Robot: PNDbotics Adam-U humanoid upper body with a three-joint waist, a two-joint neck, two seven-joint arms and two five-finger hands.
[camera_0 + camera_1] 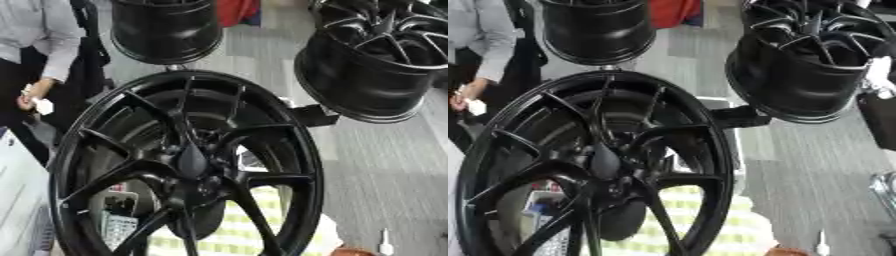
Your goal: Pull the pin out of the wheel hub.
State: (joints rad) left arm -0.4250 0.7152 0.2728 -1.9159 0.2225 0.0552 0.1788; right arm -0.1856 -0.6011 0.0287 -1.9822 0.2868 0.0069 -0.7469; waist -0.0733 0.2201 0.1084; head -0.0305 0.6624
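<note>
Black wheel hub (188,165) stands upright (pin perhaps hidden); a person's hand visible at left.

**Soft light, soft focus**

I see even, diffuse light with no hard shadows. The black wheel (184,165) at centre shows faint grey sheen along its spokes. Everything is slightly blurred; the floor (385,165) at right looks pale and washed.

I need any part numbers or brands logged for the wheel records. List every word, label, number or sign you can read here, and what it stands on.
None can be read.
Large black wheel: no lettering shows on its spokes or hub.
Two black wheels behind: no markings show.
Small reddish label seen through the spokes: too blurred to read.
A person's hand is in view.
</note>
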